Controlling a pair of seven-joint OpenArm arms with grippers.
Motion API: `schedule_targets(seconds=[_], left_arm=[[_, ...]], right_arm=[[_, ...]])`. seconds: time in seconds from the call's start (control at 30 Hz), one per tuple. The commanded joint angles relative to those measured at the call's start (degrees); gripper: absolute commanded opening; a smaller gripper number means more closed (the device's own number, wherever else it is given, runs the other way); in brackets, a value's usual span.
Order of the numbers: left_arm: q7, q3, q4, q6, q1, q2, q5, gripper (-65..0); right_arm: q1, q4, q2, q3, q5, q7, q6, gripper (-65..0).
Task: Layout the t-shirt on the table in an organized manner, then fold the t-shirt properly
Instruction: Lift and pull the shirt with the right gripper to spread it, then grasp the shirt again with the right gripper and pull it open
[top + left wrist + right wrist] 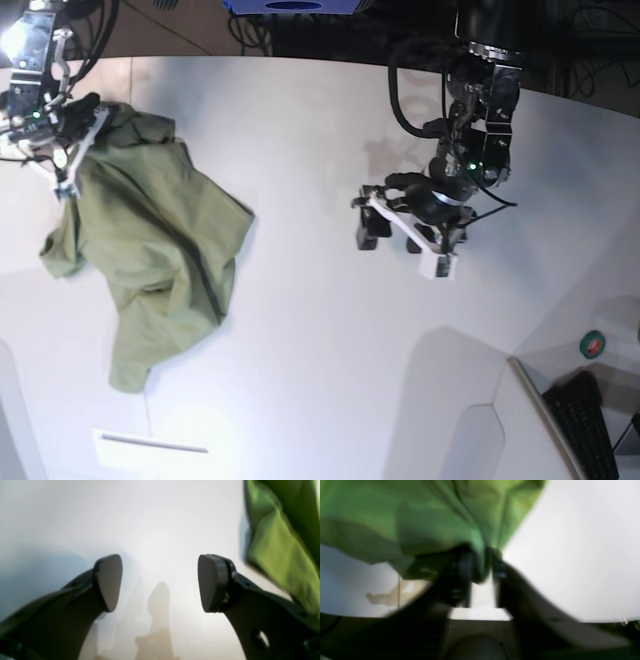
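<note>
over on the far left of the desk [320, 120] as seen from the base view, the t-shirt [150, 260] lies crumpled in a loose heap, one end trailing down toward the near side and the other bunched up at the top, by the desk's far edge. right at that upper end sits the right tool [70, 150], and in its own wrist view a fold of the green cloth [420, 517] runs down between the two fingers; the picture is blurred, and although the cloth is in the gap i cannot tell whether the fingers are pressing on it or standing slightly off it.

the left tool [405, 230] hangs above the bare middle of the desk, well apart from the shirt, with white surface all around it. its two fingers stand wide apart with nothing between them, which the left wrist view shows plainly: two dark pads [110, 582] with only the white top seen through the gap. in that same view a bit of the shirt [275, 542] shows at the upper right edge, off to the side of the fingers and not touching them.

a keyboard [585, 425] sits at the lower right corner of the base view, beyond the desk's curved edge.
</note>
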Motion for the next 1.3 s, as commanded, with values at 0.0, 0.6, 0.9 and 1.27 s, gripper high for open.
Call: schedule_targets(seconds=[0.0,0.6,0.9,1.27], left_arm=[[-0.7,-2.5,0.8,0.5,1.0,-1.2,0.0,-19.7],[-1.0,-34.2,0.9,-17.7,11.8,-1.2,0.0,-20.7],[-1.1,-36.9,0.8,-17.7,13.3,-2.1,0.1,-20.7],[-1.1,-36.9,0.8,-17.7,13.4,-2.1,0.3,-20.7]], right_arm=[[-0.7,4.6,0.6,1.3,-0.2,0.9,-0.2,-43.8],[24.6,-10.1,-8.7,-35.4,-0.2,-1.3,-13.2,-42.5],[35.5,-35.5,-11.9,-36.1,-0.2,6.7,-18.1,-28.2],[32.8,-39.6,-13.8,-36.4,0.0,10.7,-18.0,-65.0]])
